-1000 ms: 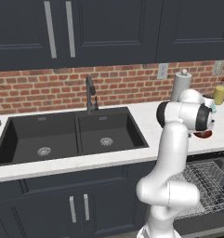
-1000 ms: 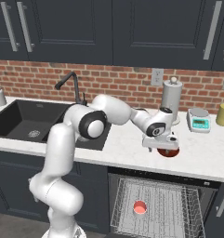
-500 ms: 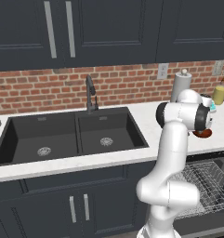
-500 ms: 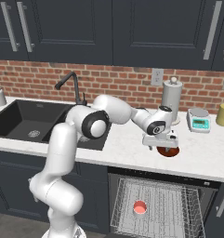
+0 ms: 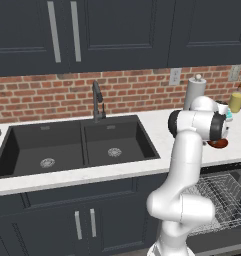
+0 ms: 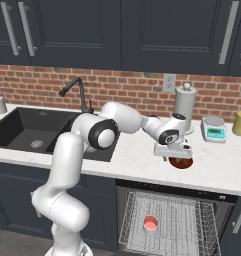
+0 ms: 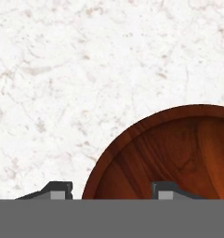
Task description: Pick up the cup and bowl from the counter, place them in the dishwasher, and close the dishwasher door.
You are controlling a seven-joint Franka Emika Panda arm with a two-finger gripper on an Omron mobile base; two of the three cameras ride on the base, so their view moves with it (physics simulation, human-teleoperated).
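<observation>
The dark red-brown bowl sits on the white marble counter, to the right of the sink. My gripper is down over the bowl's left rim, open, with one fingertip outside the rim and the other inside the bowl. In the right base view the hand covers part of the bowl. In the left base view the bowl peeks out behind the wrist. The small red cup stands in the wire rack of the open dishwasher below the counter.
A black double sink with a dark faucet lies to the left. At the back of the counter stand a grey canister, a small scale and a yellow jar. The pulled-out rack juts forward under the counter edge.
The arm keeps nearly the same pose over the bowl. The bowl and the cup have not moved.
</observation>
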